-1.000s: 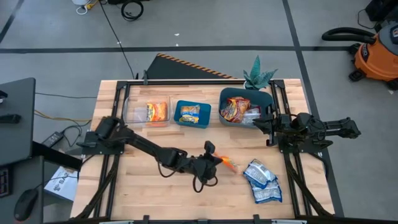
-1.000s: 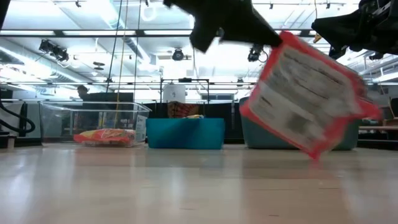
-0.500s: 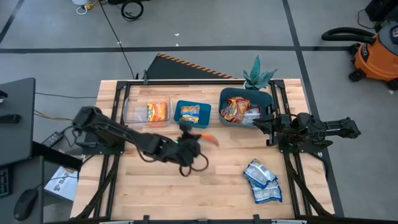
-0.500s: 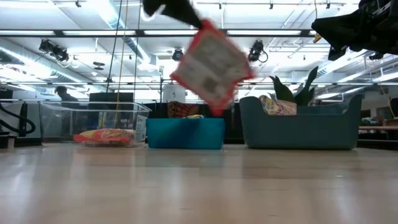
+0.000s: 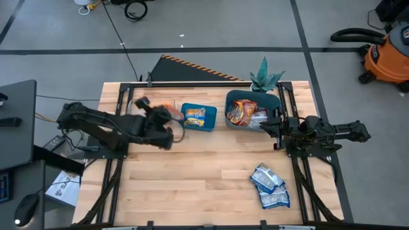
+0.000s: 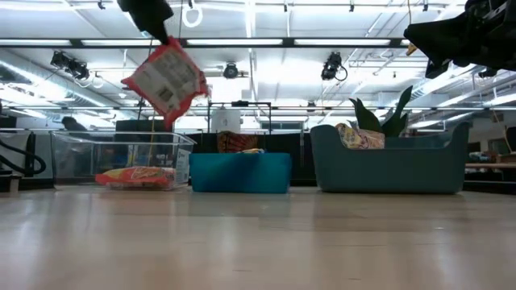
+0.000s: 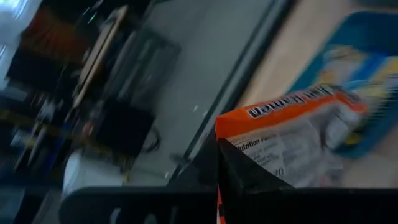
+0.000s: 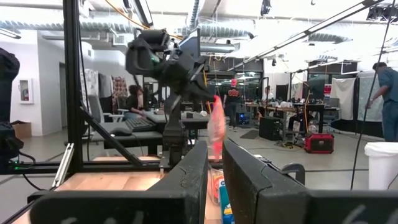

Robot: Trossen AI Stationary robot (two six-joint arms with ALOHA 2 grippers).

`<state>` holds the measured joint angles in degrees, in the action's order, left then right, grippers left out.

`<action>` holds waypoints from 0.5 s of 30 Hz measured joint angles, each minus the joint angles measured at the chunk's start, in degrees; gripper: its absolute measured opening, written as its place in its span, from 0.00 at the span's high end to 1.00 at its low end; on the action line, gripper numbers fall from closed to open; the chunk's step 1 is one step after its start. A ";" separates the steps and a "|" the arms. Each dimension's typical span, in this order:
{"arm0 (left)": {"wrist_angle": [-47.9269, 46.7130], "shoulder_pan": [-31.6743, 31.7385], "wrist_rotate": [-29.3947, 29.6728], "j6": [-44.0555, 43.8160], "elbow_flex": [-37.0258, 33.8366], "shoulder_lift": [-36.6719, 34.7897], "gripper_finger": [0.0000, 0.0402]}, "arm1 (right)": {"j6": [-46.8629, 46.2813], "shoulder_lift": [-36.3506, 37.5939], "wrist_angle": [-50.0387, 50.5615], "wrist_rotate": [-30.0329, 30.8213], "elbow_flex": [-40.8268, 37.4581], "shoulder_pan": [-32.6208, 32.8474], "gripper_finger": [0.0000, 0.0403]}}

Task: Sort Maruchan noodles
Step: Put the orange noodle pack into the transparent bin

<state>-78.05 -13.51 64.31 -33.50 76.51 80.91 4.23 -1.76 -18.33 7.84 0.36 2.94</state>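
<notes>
A: Since a second ago your left gripper has swung from the middle of the table back toward the far row of bins, carrying its packet along; the right arm has not shifted.

B: What is it holding, and where?

A: You have the left jaws clamped on an orange-red noodle packet. From above, the gripper sits over the clear bin, just beside the small blue bin. From table height the packet hangs tilted, well above the clear bin, printed side facing the camera.

B: And the right side?

A: Your right gripper waits near the right edge, just beside the large teal bin; its wrist camera shows the fingers standing close together with a narrow gap and nothing between them.

B: Where are the other noodles?

A: You can see orange packets in the clear bin, yellow ones in the blue bin, red-silver ones in the teal bin, and a loose pile of blue-white packets lying on the table near the front right
</notes>
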 joint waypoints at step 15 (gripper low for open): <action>-11.28 17.73 -4.29 -4.57 -7.59 -0.95 1.00 | -0.02 0.00 0.02 0.00 0.00 0.00 0.86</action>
<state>-89.34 4.22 60.02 -38.07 68.92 79.96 4.21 -1.76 -18.31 7.84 0.36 2.94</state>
